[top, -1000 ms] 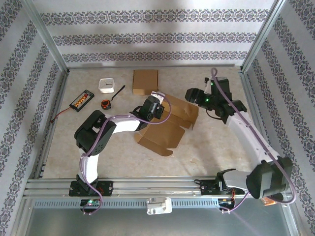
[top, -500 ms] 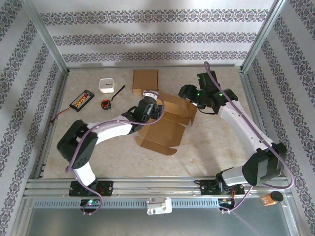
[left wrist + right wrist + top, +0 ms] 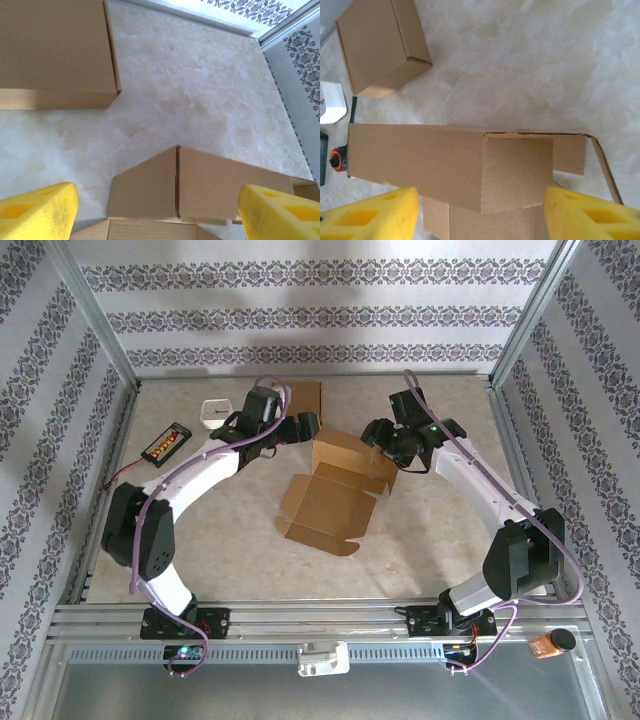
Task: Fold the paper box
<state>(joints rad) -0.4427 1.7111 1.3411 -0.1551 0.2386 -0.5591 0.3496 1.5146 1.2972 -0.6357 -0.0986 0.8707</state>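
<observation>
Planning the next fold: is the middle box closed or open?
Open: the middle box has far walls up, near flaps lying flat.

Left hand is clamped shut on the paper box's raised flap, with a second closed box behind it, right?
No, the left hand is open: in the left wrist view its yellow fingers stand wide apart, with the paper box's flap between them, ungripped. The second closed box does lie beyond it.

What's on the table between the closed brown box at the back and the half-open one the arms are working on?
Nothing. In the left wrist view, a bare strip of table separates the closed box from the paper box.
</observation>
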